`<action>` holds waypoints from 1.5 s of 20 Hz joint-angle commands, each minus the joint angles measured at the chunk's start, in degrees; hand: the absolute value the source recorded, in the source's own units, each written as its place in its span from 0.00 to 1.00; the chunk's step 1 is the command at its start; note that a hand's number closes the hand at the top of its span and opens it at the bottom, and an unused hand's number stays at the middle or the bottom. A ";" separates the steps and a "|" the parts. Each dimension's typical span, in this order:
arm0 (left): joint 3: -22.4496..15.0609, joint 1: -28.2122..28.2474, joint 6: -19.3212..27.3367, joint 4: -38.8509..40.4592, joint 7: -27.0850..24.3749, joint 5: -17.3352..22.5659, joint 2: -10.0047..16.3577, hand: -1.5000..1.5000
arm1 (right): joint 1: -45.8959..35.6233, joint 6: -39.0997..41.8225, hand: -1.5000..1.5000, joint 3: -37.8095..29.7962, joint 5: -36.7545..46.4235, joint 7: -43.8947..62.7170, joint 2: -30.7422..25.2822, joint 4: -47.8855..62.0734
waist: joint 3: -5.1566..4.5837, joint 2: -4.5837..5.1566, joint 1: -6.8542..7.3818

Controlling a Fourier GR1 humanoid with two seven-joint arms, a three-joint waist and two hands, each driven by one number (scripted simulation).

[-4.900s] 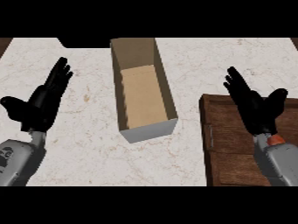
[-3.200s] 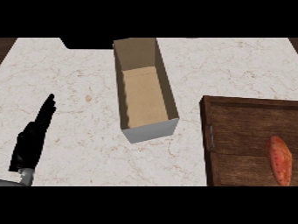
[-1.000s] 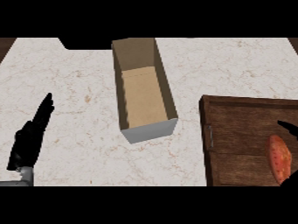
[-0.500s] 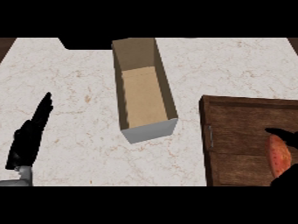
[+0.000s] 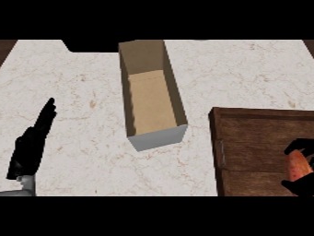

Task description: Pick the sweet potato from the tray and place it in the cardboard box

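An orange sweet potato (image 5: pixel 297 166) lies on the dark wooden tray (image 5: pixel 254 138) at the lower right. My right hand (image 5: pixel 313 180) is curled round it, fingers arching over its top end and hiding part of it. The tall open cardboard box (image 5: pixel 151 94) stands in the middle of the marble counter, left of the tray. My left hand (image 5: pixel 31 142) rests edge-on at the lower left with straight fingers, holding nothing.
The tray's raised left rim (image 5: pixel 217 152) stands between the sweet potato and the box. A dark object (image 5: pixel 91 44) sits at the counter's far edge, left of the box. Marble counter (image 5: pixel 84 115) stretches between my left hand and the box.
My right hand has come in from the lower right over the tray and its fingers have curled round the sweet potato. The left hand has stayed still.
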 commanded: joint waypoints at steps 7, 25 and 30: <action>-0.07 0.04 0.88 0.53 -0.88 -1.36 -1.75 0.50 | 4.13 -14.51 1.00 9.92 19.46 11.67 8.88 -15.64 | 0.03 -0.15 -1.03; -0.41 1.96 0.69 1.09 -2.99 -2.05 -3.07 0.50 | -3.63 -21.24 1.00 35.48 45.03 25.84 23.88 -39.35 | 0.12 0.04 0.15; 0.31 -0.55 -0.40 0.08 -0.26 -1.45 -2.45 0.50 | -15.07 -17.25 1.00 39.77 44.67 30.34 27.80 -37.80 | 0.11 0.09 0.35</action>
